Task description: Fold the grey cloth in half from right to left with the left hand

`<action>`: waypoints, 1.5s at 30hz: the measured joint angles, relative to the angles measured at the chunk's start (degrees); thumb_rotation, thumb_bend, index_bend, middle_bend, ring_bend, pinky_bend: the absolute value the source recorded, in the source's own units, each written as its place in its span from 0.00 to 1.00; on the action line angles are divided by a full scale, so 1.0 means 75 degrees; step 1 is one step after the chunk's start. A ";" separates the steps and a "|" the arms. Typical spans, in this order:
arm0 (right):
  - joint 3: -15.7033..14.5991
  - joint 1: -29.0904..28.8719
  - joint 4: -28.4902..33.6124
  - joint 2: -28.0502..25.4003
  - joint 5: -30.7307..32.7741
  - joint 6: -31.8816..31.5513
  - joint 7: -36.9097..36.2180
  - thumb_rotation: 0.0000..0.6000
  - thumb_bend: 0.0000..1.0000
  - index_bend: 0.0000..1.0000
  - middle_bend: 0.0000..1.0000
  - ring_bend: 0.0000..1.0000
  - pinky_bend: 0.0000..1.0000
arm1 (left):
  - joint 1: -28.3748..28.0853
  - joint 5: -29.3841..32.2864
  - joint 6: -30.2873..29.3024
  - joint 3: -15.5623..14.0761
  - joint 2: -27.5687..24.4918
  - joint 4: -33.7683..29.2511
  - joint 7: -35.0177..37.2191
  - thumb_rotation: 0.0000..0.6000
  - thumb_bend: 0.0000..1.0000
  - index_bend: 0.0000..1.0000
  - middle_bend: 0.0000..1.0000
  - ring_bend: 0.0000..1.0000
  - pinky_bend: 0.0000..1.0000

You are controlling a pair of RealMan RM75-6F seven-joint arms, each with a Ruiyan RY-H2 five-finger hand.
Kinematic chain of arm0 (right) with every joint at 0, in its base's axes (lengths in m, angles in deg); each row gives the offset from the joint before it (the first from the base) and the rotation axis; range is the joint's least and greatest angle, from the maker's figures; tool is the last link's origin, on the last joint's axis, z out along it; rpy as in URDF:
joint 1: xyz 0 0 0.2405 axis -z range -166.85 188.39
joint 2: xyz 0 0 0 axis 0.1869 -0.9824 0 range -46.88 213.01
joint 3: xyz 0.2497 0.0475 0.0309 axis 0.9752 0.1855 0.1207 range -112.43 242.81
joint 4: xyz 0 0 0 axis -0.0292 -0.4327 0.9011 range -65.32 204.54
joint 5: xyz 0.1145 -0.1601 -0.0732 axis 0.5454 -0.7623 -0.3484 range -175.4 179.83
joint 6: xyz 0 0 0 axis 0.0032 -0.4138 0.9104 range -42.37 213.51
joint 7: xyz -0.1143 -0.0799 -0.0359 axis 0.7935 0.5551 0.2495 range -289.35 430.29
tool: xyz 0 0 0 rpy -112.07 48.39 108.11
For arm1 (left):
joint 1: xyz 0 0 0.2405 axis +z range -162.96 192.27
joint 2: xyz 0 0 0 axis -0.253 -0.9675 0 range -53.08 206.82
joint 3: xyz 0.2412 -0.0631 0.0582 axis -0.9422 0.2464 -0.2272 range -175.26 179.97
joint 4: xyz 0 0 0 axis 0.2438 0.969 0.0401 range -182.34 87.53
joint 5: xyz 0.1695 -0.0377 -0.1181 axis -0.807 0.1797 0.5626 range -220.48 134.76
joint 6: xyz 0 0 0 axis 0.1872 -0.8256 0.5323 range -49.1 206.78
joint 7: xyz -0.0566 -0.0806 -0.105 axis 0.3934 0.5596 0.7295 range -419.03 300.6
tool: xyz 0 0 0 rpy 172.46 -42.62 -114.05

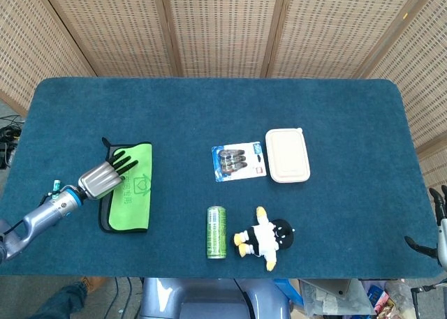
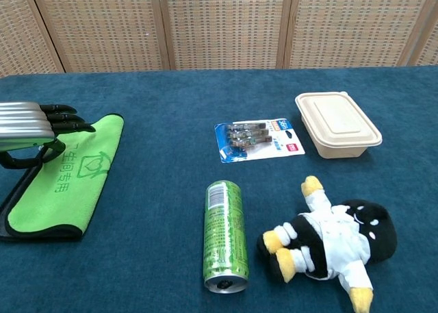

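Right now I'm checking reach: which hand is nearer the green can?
Left. The left hand is over the folded cloth, left of the green can; the right hand sits beyond the table's far right edge.

Setting: a robot test room, staged rather than lived in. One table [image 1: 209, 109] covered in dark teal felt stands against folding rattan-weave screens [image 1: 223, 26] in wooden frames. Unrelated props lie spaced apart on the felt: a green drink can [image 1: 216, 232], a penguin plush toy [image 1: 264, 237], a blister pack [image 1: 239, 161], a beige lidded food box [image 1: 288, 155]. Cables [image 1: 5, 134] trail on the floor at left.
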 measured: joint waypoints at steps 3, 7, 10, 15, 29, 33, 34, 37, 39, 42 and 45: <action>-0.0001 -0.0013 -0.0015 0.0011 0.0009 0.0023 0.0006 1.00 0.00 0.00 0.00 0.00 0.00 | 0.0025 0.0005 0.0022 0.0007 -0.0039 0.0068 0.0015 1.00 0.50 0.64 0.00 0.00 0.00; -0.0003 -0.0011 -0.0008 0.0014 0.0006 0.0010 0.0020 1.00 0.00 0.00 0.00 0.00 0.00 | 0.0043 -0.0004 0.0046 0.0011 -0.0041 0.0168 0.0042 1.00 0.50 0.64 0.00 0.00 0.00; -0.0003 -0.0004 0.0008 0.0011 0.0000 -0.0010 0.0028 1.00 0.00 0.00 0.00 0.00 0.00 | 0.0057 -0.0039 0.0043 0.0003 -0.0016 0.0254 0.0047 1.00 0.50 0.64 0.00 0.00 0.00; -0.0011 0.0000 0.0020 0.0009 -0.0010 -0.0016 0.0038 1.00 0.00 0.00 0.00 0.00 0.00 | 0.0094 -0.0069 0.0060 -0.0019 0.0032 0.0357 0.0052 1.00 0.50 0.64 0.00 0.00 0.00; -0.0024 -0.0005 0.0032 0.0018 -0.0028 -0.0019 0.0070 1.00 0.00 0.00 0.00 0.00 0.00 | 0.0222 -0.0081 0.0055 -0.0003 0.0260 0.0729 0.0089 1.00 0.50 0.64 0.00 0.00 0.00; -0.0022 -0.0002 0.0033 0.0017 -0.0024 -0.0027 0.0073 1.00 0.00 0.00 0.00 0.00 0.00 | 0.0240 -0.0096 0.0025 0.0005 0.0290 0.0802 0.0112 1.00 0.50 0.39 0.00 0.00 0.00; -0.0021 -0.0002 0.0030 0.0018 -0.0022 -0.0027 0.0072 1.00 0.00 0.00 0.00 0.00 0.00 | 0.0247 -0.0097 0.0034 0.0001 0.0286 0.0808 0.0114 1.00 0.50 0.31 0.00 0.00 0.00; -0.0023 -0.0003 0.0028 0.0018 -0.0025 -0.0025 0.0069 1.00 0.00 0.00 0.00 0.00 0.00 | 0.0258 -0.0087 0.0072 0.0001 0.0273 0.0802 0.0125 1.00 0.50 0.08 0.00 0.00 0.00; -0.0029 -0.0006 0.0030 0.0021 -0.0035 -0.0020 0.0076 1.00 0.00 0.00 0.00 0.00 0.00 | 0.0267 -0.0089 0.0079 -0.0002 0.0271 0.0804 0.0096 1.00 0.49 0.01 0.00 0.00 0.00; -0.0028 -0.0006 0.0034 0.0022 -0.0035 -0.0026 0.0079 1.00 0.00 0.00 0.00 0.00 0.00 | 0.0277 -0.0094 0.0078 -0.0004 0.0250 0.0776 0.0085 1.00 0.42 0.00 0.00 0.00 0.00; -0.0025 -0.0002 0.0043 0.0020 -0.0027 -0.0033 0.0080 1.00 0.00 0.00 0.00 0.00 0.00 | 0.0298 -0.0091 -0.0015 0.0015 0.0220 0.0764 0.0096 1.00 0.35 0.00 0.00 0.00 0.00</action>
